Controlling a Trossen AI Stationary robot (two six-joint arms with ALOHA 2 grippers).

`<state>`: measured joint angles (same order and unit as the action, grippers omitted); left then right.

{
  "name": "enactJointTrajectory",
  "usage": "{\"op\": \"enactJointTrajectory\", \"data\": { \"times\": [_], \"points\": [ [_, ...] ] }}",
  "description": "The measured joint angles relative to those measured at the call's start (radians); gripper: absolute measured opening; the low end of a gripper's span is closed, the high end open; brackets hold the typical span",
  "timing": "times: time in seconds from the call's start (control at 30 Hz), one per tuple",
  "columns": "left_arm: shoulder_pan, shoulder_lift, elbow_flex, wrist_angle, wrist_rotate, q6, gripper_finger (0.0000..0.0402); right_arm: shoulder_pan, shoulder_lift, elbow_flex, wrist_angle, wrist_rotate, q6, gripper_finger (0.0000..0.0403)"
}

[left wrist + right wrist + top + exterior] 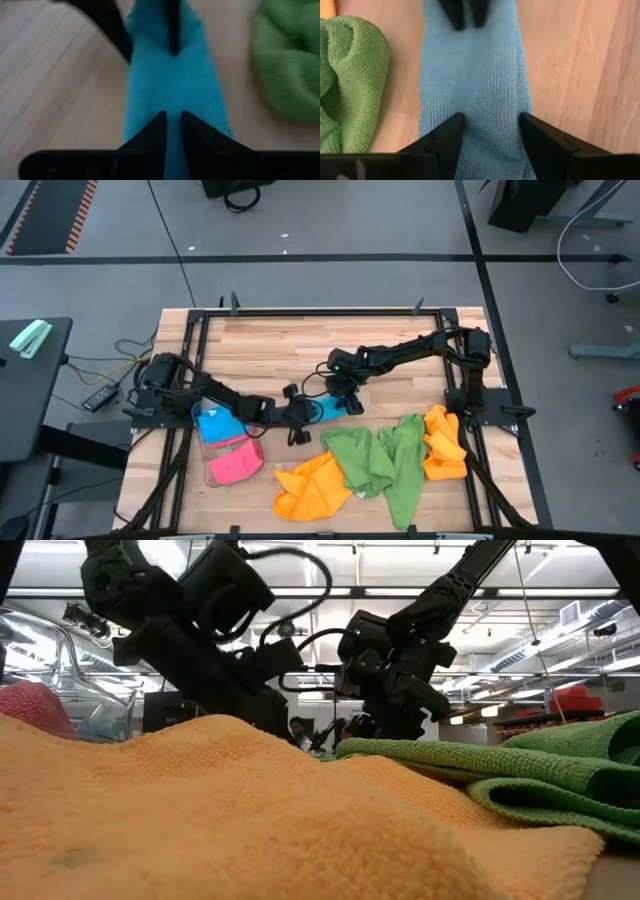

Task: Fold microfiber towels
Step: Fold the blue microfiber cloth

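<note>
A sky-blue towel (325, 411), folded into a long strip, lies flat on the wooden table between my two grippers. My left gripper (297, 423) is at the strip's left end, its fingers nearly together on the cloth (172, 80). At the right end my right gripper (348, 402) stands open, with its two fingers set wide apart over the strip (472, 70). The low view hides the blue towel behind an orange towel (250, 810). My left gripper has the strip's left end (172, 125) in the narrow gap between its two fingers. They slant down from the table's left and lie along the strip, which stays flat on the table. How many layers are held is hidden by the fingers. My right gripper's open fingertips (454, 122) come down from above onto the top of the strip's right end (490, 112). The cloth runs on under and between them and is not pinched. I cannot tell whether the tips press it.
A clear tray (205, 455) at the left holds a blue towel (213, 423) and a pink one (235, 463). Near the front edge lie an orange towel (310, 485), green towels (385, 460) and another orange towel (443, 442). Bare wood lies behind the arms.
</note>
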<state>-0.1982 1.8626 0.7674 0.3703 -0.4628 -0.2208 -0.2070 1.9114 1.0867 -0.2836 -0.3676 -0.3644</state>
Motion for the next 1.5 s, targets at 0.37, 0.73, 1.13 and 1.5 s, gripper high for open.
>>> {"op": "enactJointTrajectory", "data": {
  "times": [0.37,0.73,1.13,1.5],
  "points": [
    [0.005,-0.002,0.001,-0.067,0.022,0.022,0.0124,0.000,0.000,0.000,-0.001,0.000,0.003,0.0206],
    [0.005,-0.002,0.000,-0.076,0.027,0.019,0.0127,-0.016,-0.067,0.056,-0.034,0.104,-0.003,0.0206],
    [0.004,0.000,-0.001,-0.074,0.016,0.016,0.0139,0.075,-0.151,-0.107,0.372,-0.053,0.089,0.0206],
    [0.004,0.000,-0.002,-0.070,0.014,0.015,0.0146,0.149,-0.148,-0.414,0.895,0.247,0.245,0.0206]
  ]
}}
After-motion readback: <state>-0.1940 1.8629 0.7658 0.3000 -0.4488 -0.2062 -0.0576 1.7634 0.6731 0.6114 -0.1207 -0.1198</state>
